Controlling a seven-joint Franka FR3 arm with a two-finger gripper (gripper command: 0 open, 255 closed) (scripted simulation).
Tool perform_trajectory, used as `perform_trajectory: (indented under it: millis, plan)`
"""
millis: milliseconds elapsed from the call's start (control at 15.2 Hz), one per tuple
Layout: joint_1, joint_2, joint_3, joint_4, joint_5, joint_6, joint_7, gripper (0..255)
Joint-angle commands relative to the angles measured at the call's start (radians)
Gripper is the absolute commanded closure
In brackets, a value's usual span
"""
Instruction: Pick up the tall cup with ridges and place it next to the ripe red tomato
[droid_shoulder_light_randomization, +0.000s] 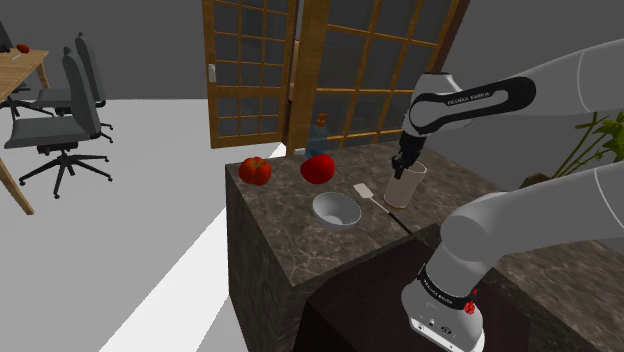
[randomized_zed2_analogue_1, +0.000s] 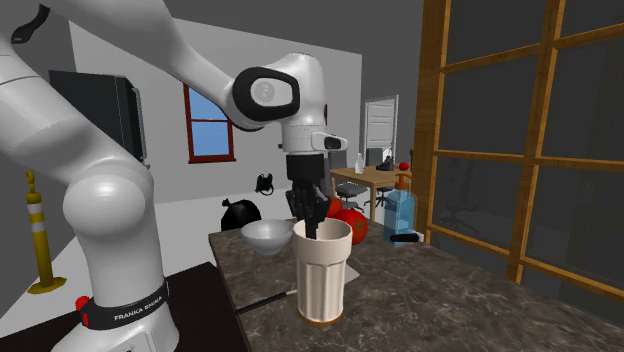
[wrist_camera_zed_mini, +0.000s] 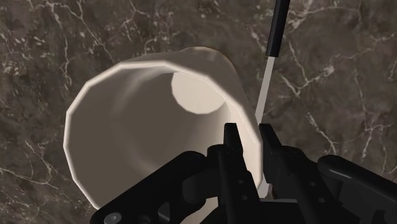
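Observation:
A tall cream cup (droid_shoulder_light_randomization: 405, 184) with ridged sides stands upright on the dark marble counter (droid_shoulder_light_randomization: 290, 250), toward the shoulder view's right. My black gripper (droid_shoulder_light_randomization: 403, 166) comes down on its rim and is shut on the cup's wall. In the wrist view the gripper (wrist_camera_zed_mini: 248, 130) has one finger inside the cup (wrist_camera_zed_mini: 140, 121) and one outside. The second exterior view shows the gripper (randomized_zed2_analogue_1: 314, 228) dipping into the cup (randomized_zed2_analogue_1: 323, 270). Two red round fruits (droid_shoulder_light_randomization: 255, 170) (droid_shoulder_light_randomization: 318, 168) lie at the counter's far side, to the cup's left in the shoulder view.
A grey bowl (droid_shoulder_light_randomization: 336, 210) and a spatula (droid_shoulder_light_randomization: 375, 200) lie between the fruits and the cup. A blue bottle (droid_shoulder_light_randomization: 318, 130) stands behind the fruits. Wooden lattice doors (droid_shoulder_light_randomization: 300, 70) rise beyond the counter. Office chairs (droid_shoulder_light_randomization: 60, 120) stand far left.

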Motion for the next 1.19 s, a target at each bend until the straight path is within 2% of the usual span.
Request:
perform_trajectory:
  millis: [0, 1122]
  plan:
    - [0.002, -0.014, 0.007, 0.015, 0.006, -0.030, -0.001, 255]
    - [0.016, -0.084, 0.058, 0.201, 0.055, -0.284, -0.024, 255]
